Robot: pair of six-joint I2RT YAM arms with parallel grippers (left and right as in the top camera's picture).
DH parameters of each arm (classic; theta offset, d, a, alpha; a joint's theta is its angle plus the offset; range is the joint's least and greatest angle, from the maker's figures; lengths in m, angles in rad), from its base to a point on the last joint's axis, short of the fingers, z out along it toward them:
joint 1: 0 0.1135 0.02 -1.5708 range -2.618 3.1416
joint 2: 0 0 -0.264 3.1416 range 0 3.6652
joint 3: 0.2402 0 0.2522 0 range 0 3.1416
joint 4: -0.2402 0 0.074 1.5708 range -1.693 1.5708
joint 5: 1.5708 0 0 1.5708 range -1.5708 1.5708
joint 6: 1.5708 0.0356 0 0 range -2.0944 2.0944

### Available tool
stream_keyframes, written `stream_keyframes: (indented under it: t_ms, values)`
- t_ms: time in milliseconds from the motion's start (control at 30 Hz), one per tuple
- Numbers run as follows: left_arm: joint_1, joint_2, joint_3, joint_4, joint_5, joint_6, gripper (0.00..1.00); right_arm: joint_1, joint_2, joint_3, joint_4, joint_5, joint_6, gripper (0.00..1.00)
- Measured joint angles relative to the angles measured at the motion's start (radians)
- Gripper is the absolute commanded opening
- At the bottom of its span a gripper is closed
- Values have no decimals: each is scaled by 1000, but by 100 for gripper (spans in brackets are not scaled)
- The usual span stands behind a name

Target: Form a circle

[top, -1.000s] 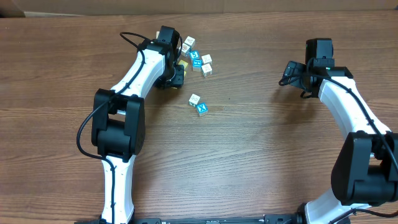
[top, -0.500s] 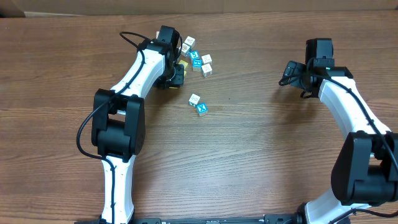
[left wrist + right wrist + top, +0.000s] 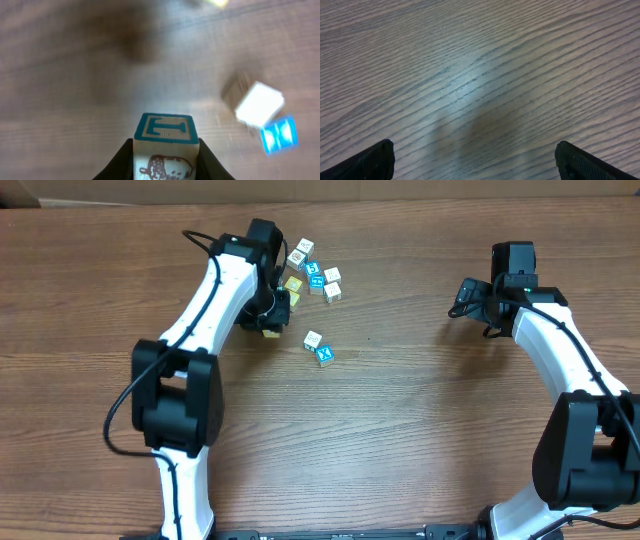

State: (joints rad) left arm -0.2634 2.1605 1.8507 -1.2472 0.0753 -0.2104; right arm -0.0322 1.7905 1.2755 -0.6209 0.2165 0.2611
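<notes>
left gripper clamps a cube, teal t face up, animal side toward the wrist camera. near it lies the circle, a tight clump of white and blue cubes with no clear long axis. right gripper gapes wide over the brown wood-grain table.

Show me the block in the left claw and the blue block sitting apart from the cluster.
T block [image 3: 164, 129]: left wrist view, top face.
blue block [image 3: 325, 356]: overhead view, top face.
</notes>
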Motion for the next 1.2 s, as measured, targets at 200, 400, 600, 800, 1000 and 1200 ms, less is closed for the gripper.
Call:
stream_keyframes:
  t_ms: [200, 400, 600, 800, 1000, 1200]
  values:
    - [-11, -10, -3, -108, 22, 66, 25, 0, 0, 0, 0, 0, 0, 100]
    - [-42, -10, -53, -109, 27, 163, 26, 0, 0, 0, 0, 0, 0, 100]
    - [-58, -10, -151, -25, 29, 244, 27, 0, 0, 0, 0, 0, 0, 100]
    - [-58, -10, -258, 115, 30, 274, 28, 0, 0, 0, 0, 0, 0, 100]
    - [-58, -14, -288, 203, 36, 282, 29, 0, 0, 0, 0, 0, 0, 100]
    - [-58, -14, -293, 232, 40, 293, 40, 0, 0, 0, 0, 0, 0, 100]
